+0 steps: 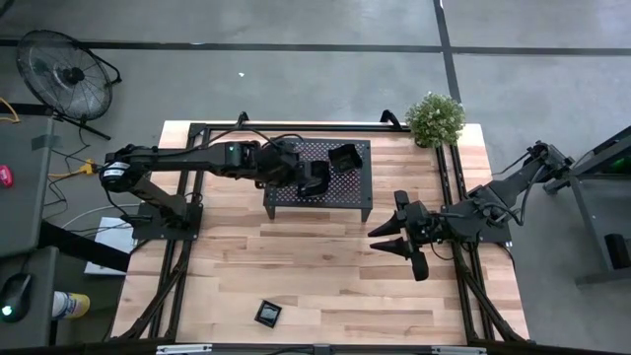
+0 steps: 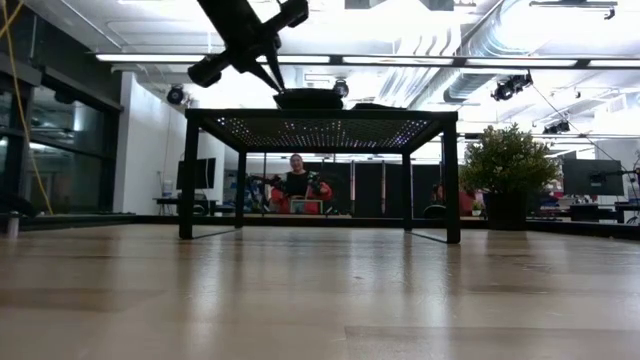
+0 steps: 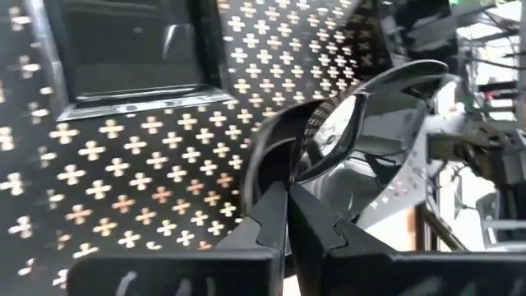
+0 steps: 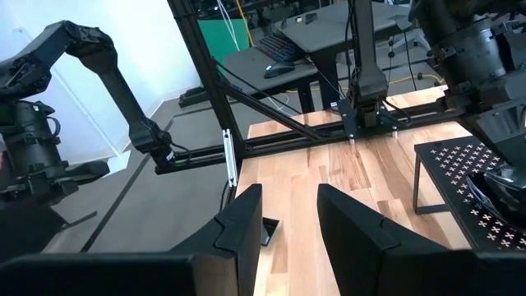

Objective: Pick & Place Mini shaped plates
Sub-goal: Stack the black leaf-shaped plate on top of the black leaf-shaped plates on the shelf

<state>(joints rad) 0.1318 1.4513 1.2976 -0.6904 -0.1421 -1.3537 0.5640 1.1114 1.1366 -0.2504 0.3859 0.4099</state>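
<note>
A black perforated mesh rack (image 1: pixel 345 189) stands at the table's far middle. My left gripper (image 3: pixel 288 215) reaches over it from the left and is shut on a glossy black leaf-shaped mini plate (image 3: pixel 370 115), which the low view shows at the rack's top (image 2: pixel 308 98). A square mini plate (image 1: pixel 344 158) lies flat on the rack beside it. Another small square plate (image 1: pixel 267 314) lies on the wood near the front edge. My right gripper (image 1: pixel 399 239) hangs open above the table, right of the rack, with nothing between its fingers. My left gripper pinches the leaf-shaped plate's rim (image 3: pixel 279 152) between its two fingers, at the edge nearest the arm. The fingers slant down from the table's left. The plate's underside is level with the rack's top; whether it rests there I cannot tell.
A potted plant (image 1: pixel 435 118) stands at the table's far right corner. Black frame bars run along both sides of the table. Bare wood stretches between the rack and the front edge. A person sits in the room beyond (image 2: pixel 297 180).
</note>
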